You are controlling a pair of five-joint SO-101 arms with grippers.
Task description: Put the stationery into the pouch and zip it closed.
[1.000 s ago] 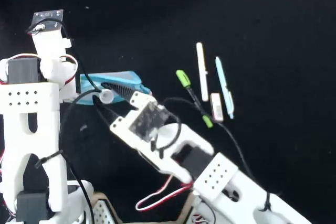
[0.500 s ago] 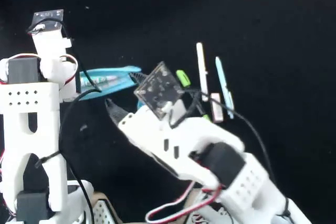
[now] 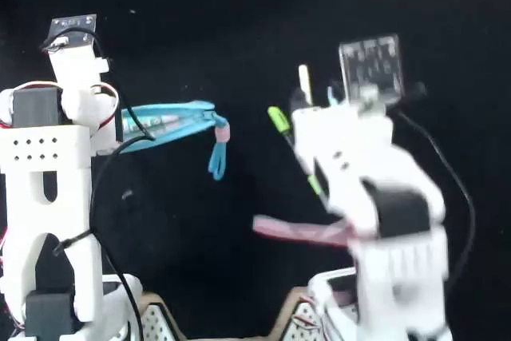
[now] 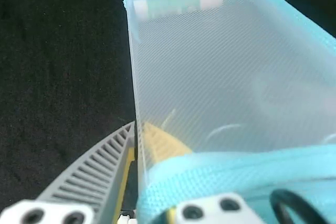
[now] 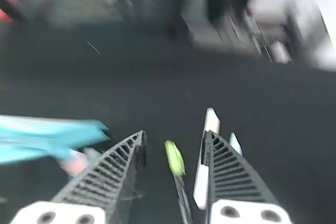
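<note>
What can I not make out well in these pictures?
- High view: the right arm hides most of the white pen.
- Left wrist view: the mesh of the pouch blurs its contents.
- Right wrist view: blur smears the green pen between the two pincers.

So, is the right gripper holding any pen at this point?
No, the right gripper is open and empty; the green-capped pen lies loose on the table.

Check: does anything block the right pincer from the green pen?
Nothing visible does. The right pincer is open, and the green pen lies on the table in line with its gap; the white pen lies beside it, not across.
</note>
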